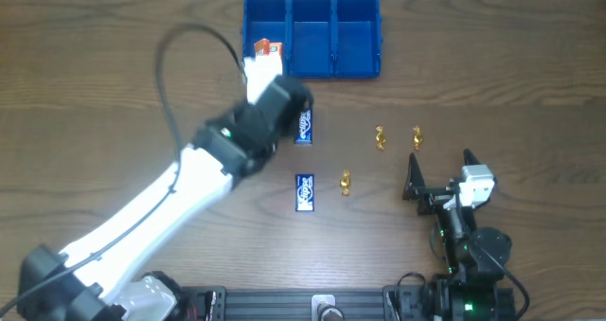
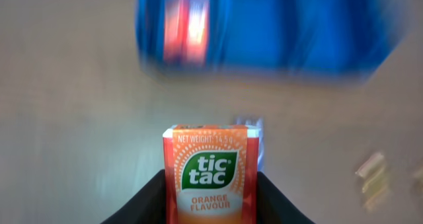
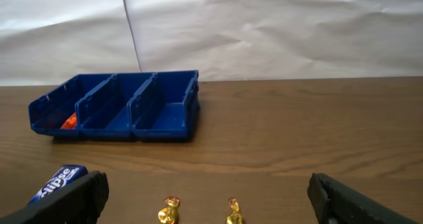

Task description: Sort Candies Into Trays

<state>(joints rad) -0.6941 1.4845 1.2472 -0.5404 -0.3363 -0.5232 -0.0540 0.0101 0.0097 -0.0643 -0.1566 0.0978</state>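
My left gripper [image 1: 261,80] is shut on an orange candy box [image 2: 210,181], held upright a little short of the blue three-compartment tray [image 1: 312,63]. Two other orange boxes lie in the tray's left compartment [image 2: 188,22]. Two blue candy packets [image 1: 304,127] [image 1: 304,192] lie on the table, one partly hidden behind the held box [image 2: 256,137]. Three gold-wrapped candies [image 1: 380,137] [image 1: 416,137] [image 1: 346,183] lie to the right of the packets. My right gripper [image 1: 440,174] stands open near the front right, with nothing between its fingers [image 3: 208,184].
The wooden table [image 1: 95,94] is bare to the left and far right. In the right wrist view the tray [image 3: 119,108] stands far off before a white backdrop [image 3: 264,32], with a blue packet [image 3: 56,183] and two gold candies [image 3: 168,212] [image 3: 232,215] close by.
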